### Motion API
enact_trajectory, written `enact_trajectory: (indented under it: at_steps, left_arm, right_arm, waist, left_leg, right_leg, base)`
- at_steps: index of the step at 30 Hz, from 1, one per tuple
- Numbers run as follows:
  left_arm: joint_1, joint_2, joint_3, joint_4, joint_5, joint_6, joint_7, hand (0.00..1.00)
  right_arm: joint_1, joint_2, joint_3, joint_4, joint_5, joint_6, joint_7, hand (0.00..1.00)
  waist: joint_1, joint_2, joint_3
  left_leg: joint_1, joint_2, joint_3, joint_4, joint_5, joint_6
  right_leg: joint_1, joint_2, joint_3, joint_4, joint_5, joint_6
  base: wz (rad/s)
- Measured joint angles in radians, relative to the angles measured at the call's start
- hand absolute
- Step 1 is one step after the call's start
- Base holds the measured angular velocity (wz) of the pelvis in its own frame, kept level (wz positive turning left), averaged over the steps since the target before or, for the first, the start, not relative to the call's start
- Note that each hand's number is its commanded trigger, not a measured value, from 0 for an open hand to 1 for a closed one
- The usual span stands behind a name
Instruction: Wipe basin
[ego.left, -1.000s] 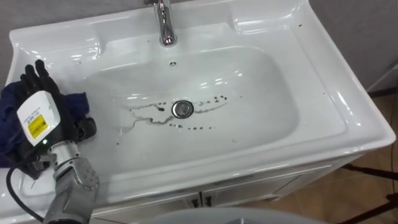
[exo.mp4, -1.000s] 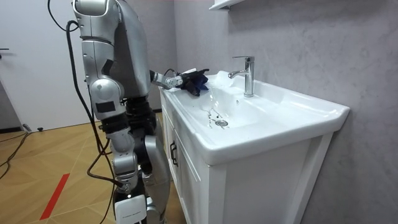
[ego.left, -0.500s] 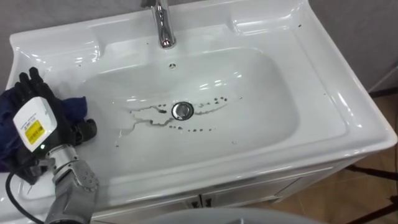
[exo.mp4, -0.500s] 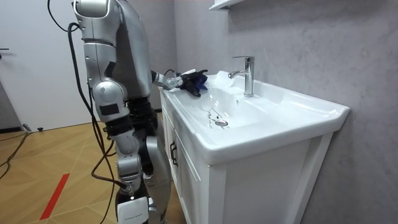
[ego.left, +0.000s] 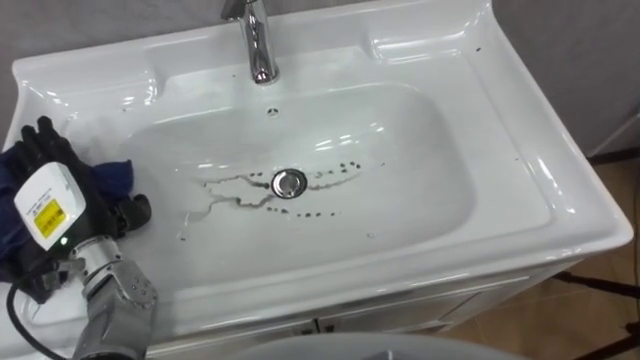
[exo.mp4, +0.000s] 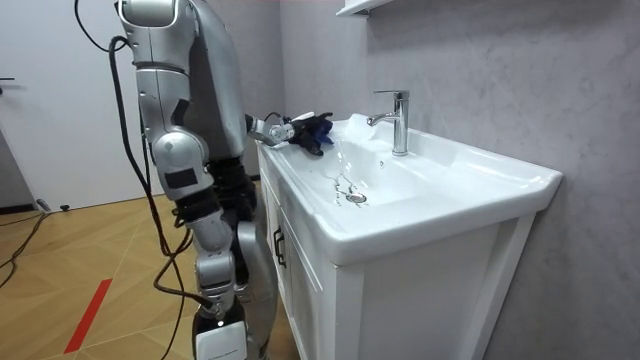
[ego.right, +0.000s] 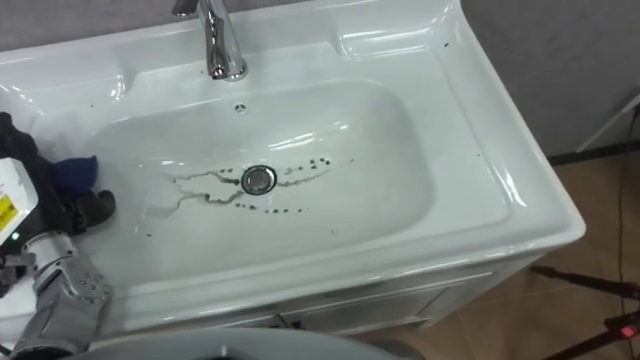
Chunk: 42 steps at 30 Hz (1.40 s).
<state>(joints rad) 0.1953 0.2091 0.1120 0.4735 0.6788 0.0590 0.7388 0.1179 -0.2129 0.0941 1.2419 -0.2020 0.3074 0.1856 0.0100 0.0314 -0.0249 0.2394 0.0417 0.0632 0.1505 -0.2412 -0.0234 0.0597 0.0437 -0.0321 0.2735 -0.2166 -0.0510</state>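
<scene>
The white basin (ego.left: 520, 150) has dark specks and a thin dirty trail (ego.left: 235, 195) around its drain (ego.left: 289, 183). A dark blue cloth (ego.left: 110, 178) lies bunched on the basin's left rim. My left hand (ego.left: 45, 205) rests on top of it, fingers stretched out over the cloth and thumb tucked against its right side. In the room view the same hand (exo.mp4: 275, 128) holds the cloth (exo.mp4: 315, 130) on the rim's far end. My right hand (exo.mp4: 215, 338) hangs low beside my body at the room view's bottom edge.
A chrome tap (ego.left: 258, 45) stands at the back of the basin, in the middle. The basin sits on a white cabinet (exo.mp4: 400, 300) against a grey wall. I stand at the cabinet's front, on wooden floor (exo.mp4: 90, 260).
My left hand has slid a little to the left and nearer along the rim, taking the cloth with it. In the room view my right arm has swung slightly toward the cabinet.
</scene>
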Motion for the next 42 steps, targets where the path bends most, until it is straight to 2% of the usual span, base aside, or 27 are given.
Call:
enact_trajectory:
  at_steps: [6, 7, 8, 9, 10, 11, 16, 23, 29, 34, 38, 42]
  left_arm:
    - [-0.002, 0.002, 0.011, 0.028, -0.001, 0.0, 0.001, 0.0]
    - [-0.002, 0.002, 0.012, 0.029, -0.003, 0.0, 0.001, 0.25]
    - [-0.002, 0.003, 0.012, 0.035, -0.015, 0.0, 0.001, 0.25]
    - [-0.002, 0.004, 0.013, 0.038, -0.022, 0.0, 0.0, 0.59]
    - [-0.002, 0.004, 0.013, 0.039, -0.024, 0.0, 0.0, 0.69]
    - [-0.002, 0.005, 0.013, 0.041, -0.039, 0.0, -0.001, 1.0]
    - [-0.002, 0.008, 0.009, 0.057, -0.044, 0.0, -0.016, 1.0]
    - [-0.002, 0.041, 0.001, 0.102, -0.038, 0.0, 0.024, 1.0]
    - [-0.002, 0.052, 0.004, 0.119, -0.022, 0.0, 0.044, 1.0]
    - [-0.002, 0.053, 0.007, 0.119, -0.02, 0.0, 0.066, 1.0]
    - [-0.002, 0.053, 0.007, 0.119, -0.02, 0.0, 0.078, 1.0]
    - [-0.016, 0.042, 0.015, 0.119, -0.046, 0.0, 0.081, 1.0]
  right_arm:
    - [-0.001, 0.001, -0.003, -0.002, -0.001, 0.0, -0.001, 0.0]
    - [-0.001, 0.001, -0.009, -0.002, -0.002, 0.0, -0.001, 0.0]
    - [0.001, 0.001, -0.022, -0.003, -0.009, 0.0, 0.0, 0.0]
    - [0.001, 0.001, -0.037, -0.003, -0.016, 0.001, 0.0, 0.0]
    - [0.001, 0.001, -0.04, -0.003, -0.023, 0.001, 0.0, 0.0]
    - [0.001, 0.001, -0.041, -0.003, -0.035, 0.003, -0.001, 0.0]
    - [0.001, 0.001, -0.04, -0.007, -0.043, 0.032, -0.001, 0.0]
    - [-0.006, 0.001, -0.04, -0.03, -0.1, 0.063, 0.011, 0.0]
    - [-0.007, 0.001, -0.04, -0.045, -0.149, 0.065, 0.023, 0.0]
    - [-0.006, 0.001, -0.04, -0.044, -0.152, 0.069, 0.028, 0.0]
    - [0.0, 0.001, -0.037, -0.044, -0.152, 0.086, 0.037, 0.0]
    - [-0.002, 0.0, -0.037, -0.04, -0.124, 0.087, 0.037, 0.0]
  waist:
    - [0.0, 0.0, 0.0]
    - [0.0, 0.0, -0.0001]
    - [-0.001, 0.0, -0.0002]
    - [-0.002, 0.0, -0.0003]
    - [-0.002, 0.0, -0.0003]
    - [-0.002, -0.001, -0.0005]
    - [-0.003, -0.001, -0.0007]
    - [-0.003, -0.001, -0.0011]
    - [-0.004, -0.001, -0.0012]
    - [-0.008, 0.0, -0.0017]
    - [-0.009, 0.002, -0.0032]
    - [-0.009, 0.002, -0.004]
  left_leg:
    - [0.015, 0.0, -0.039, -0.001, 0.005, -0.003]
    - [0.015, 0.0, -0.041, 0.0, 0.006, -0.004]
    - [0.015, 0.001, -0.043, 0.0, 0.008, -0.004]
    - [0.016, 0.001, -0.045, 0.0, 0.009, -0.005]
    - [0.016, 0.002, -0.045, 0.0, 0.009, -0.006]
    - [0.016, 0.003, -0.047, 0.0, 0.011, -0.007]
    - [0.03, 0.006, -0.05, 0.0, 0.017, -0.017]
    - [0.035, 0.017, -0.05, -0.001, 0.023, -0.024]
    - [0.038, 0.019, -0.049, 0.0, 0.031, -0.031]
    - [0.038, 0.019, -0.044, -0.001, 0.031, -0.031]
    - [0.038, 0.019, -0.044, -0.001, 0.031, -0.031]
    - [0.032, 0.018, -0.049, 0.0, 0.031, -0.031]
  right_leg:
    - [0.015, 0.002, -0.001, 0.0, -0.007, -0.009]
    - [0.015, 0.001, -0.002, 0.0, -0.007, -0.01]
    - [0.016, 0.001, -0.002, -0.001, -0.008, -0.012]
    - [0.016, 0.0, -0.002, -0.001, -0.009, -0.013]
    - [0.016, -0.001, -0.002, -0.001, -0.01, -0.014]
    - [0.017, 0.0, -0.004, -0.001, -0.011, -0.016]
    - [0.044, -0.001, -0.022, -0.018, -0.012, -0.02]
    - [0.051, 0.009, -0.025, -0.021, -0.015, -0.036]
    - [0.058, 0.01, -0.03, -0.021, -0.018, -0.044]
    - [0.06, 0.009, -0.036, -0.023, -0.019, -0.044]
    - [0.06, 0.008, -0.036, -0.023, -0.019, -0.044]
    - [0.052, 0.006, -0.044, -0.018, -0.019, -0.044]
  base:
    - [-0.01]
    - [0.0]
    - [0.0]
    - [0.0]
    - [0.0]
    - [0.04]
    - [0.07]
    - [-0.04]
    - [0.03]
    - [0.03]
    - [0.0]
    - [0.05]
